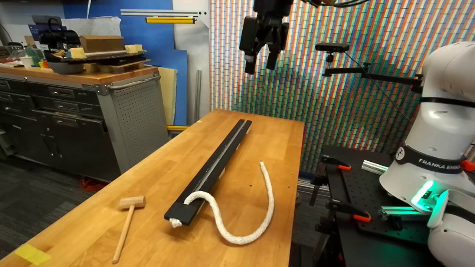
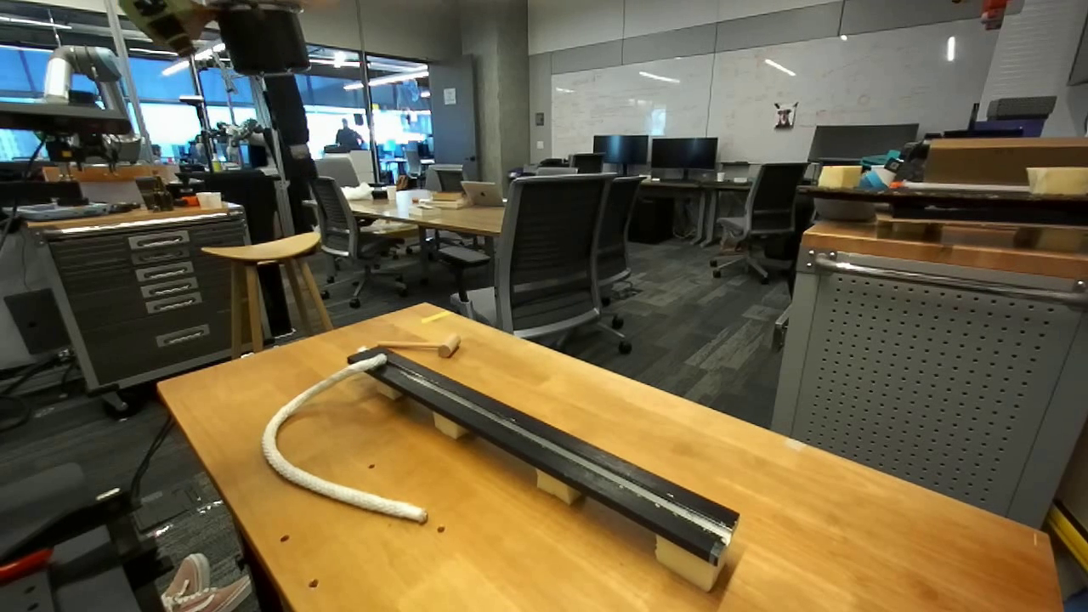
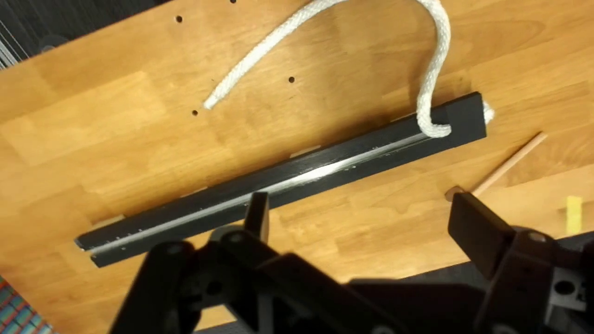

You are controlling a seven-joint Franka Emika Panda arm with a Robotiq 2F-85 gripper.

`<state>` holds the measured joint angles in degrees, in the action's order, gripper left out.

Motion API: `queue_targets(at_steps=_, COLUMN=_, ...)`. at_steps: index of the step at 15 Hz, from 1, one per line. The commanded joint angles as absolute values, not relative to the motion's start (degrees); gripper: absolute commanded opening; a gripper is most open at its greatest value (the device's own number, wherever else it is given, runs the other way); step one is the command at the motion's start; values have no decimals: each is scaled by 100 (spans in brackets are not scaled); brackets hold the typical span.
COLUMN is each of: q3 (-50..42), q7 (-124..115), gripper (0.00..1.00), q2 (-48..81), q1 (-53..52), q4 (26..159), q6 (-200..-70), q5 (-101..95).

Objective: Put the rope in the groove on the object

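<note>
The white rope (image 1: 241,240) lies in a loop on the table beside the near end of the long black bar (image 1: 214,159); it also shows in an exterior view (image 2: 269,442) and the wrist view (image 3: 260,52). One rope end enters the bar's end block, and a frayed white tip sticks out beyond it. The rope's free end rests on the table. The groove (image 3: 320,171) runs along the bar's top, with no rope along most of it; it shows also in an exterior view (image 2: 544,438). My gripper (image 1: 261,66) is open and empty, high above the table (image 3: 359,199).
A wooden mallet (image 1: 132,202) lies beside the bar, opposite the rope loop. Yellow tape (image 1: 32,254) marks the table (image 1: 159,167) corner. Small wooden blocks (image 2: 557,486) raise the bar off the table. A tool cabinet (image 1: 135,111) stands past the table's side.
</note>
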<state>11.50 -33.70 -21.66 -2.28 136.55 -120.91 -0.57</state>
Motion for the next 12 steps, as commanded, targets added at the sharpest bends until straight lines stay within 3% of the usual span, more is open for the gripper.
queue_targets(at_steps=1, q3=1323, q7=-4508, gripper=100, q2=-2154, q1=-23, q4=14017, q6=-12291, q5=-135)
queue_targets(at_steps=12, q3=1178, q7=-5735, gripper=100, q2=-2075, q1=-112, q4=14435, q6=-12329, q5=-183)
